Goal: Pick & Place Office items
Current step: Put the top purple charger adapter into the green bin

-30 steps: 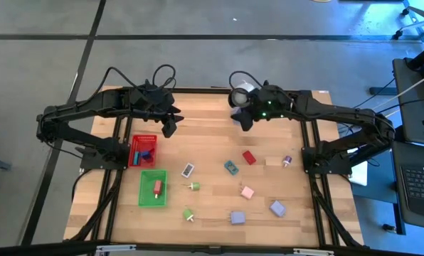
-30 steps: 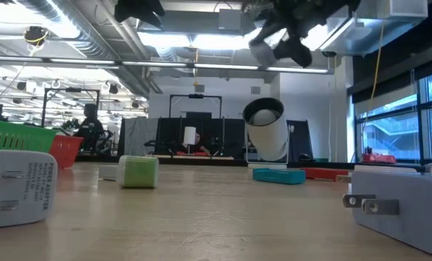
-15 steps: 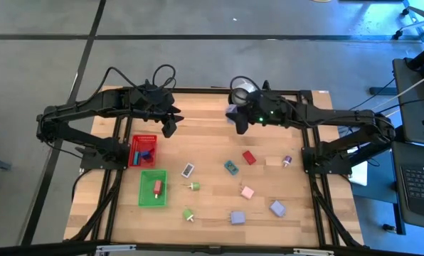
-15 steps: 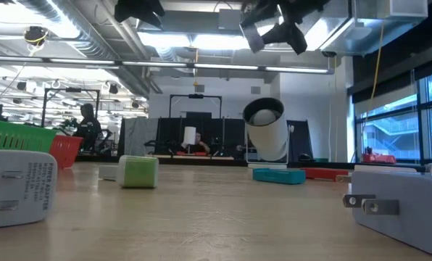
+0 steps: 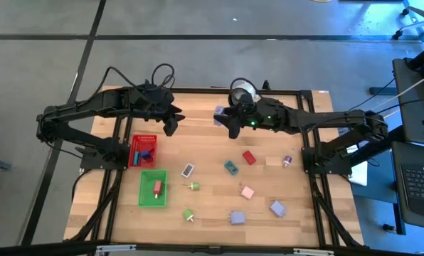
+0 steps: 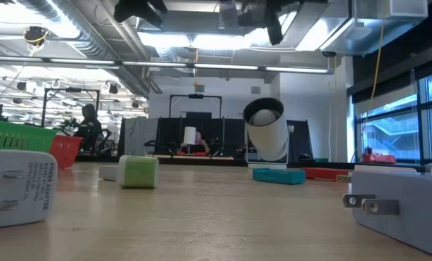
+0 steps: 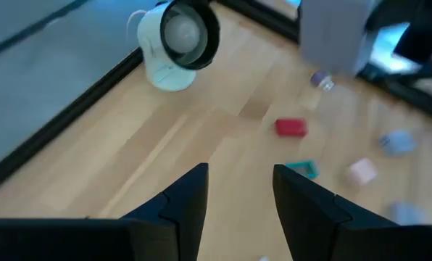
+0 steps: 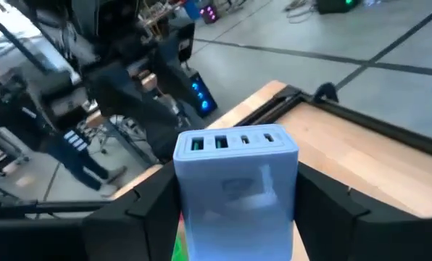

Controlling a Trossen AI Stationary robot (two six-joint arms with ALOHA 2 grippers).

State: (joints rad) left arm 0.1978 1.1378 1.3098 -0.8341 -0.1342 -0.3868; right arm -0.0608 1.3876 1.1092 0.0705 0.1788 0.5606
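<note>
A lavender charger block (image 8: 236, 190) with a row of ports on its end is lifted high over the table's far middle (image 5: 220, 114), and my right gripper (image 5: 230, 122) is shut on it. In the low view that gripper (image 6: 252, 13) shows at the top edge. My left gripper (image 5: 171, 128) hangs above the far left of the table, over bare wood beyond and to the right of the red tray; it is open, with nothing between its fingers (image 7: 239, 194). Small office items lie on the wood: a red block (image 5: 249, 157), a teal piece (image 5: 231, 167), a pink block (image 5: 247, 192). My right gripper pinches the lavender block by its two opposite side faces (image 8: 184, 199) between its two fingers (image 8: 147, 206). The fingers lie nearly level and point toward the table's left. The block's port end (image 8: 234, 141) sticks out beyond the fingertips. It is lifted clear of the table.
A red mesh tray (image 5: 142, 151) and a green mesh tray (image 5: 153, 188) stand at the left, each with pieces inside. A white round black-centred object (image 5: 242, 91) sits at the far edge. Green pins (image 5: 193, 186), lavender blocks (image 5: 237, 217) and a purple pin (image 5: 287, 161) are scattered nearer.
My right gripper has carried the lavender block toward the table's left and a little up, tipping from slanted down to nearly level. The block stays between its fingers, clear of the table.
</note>
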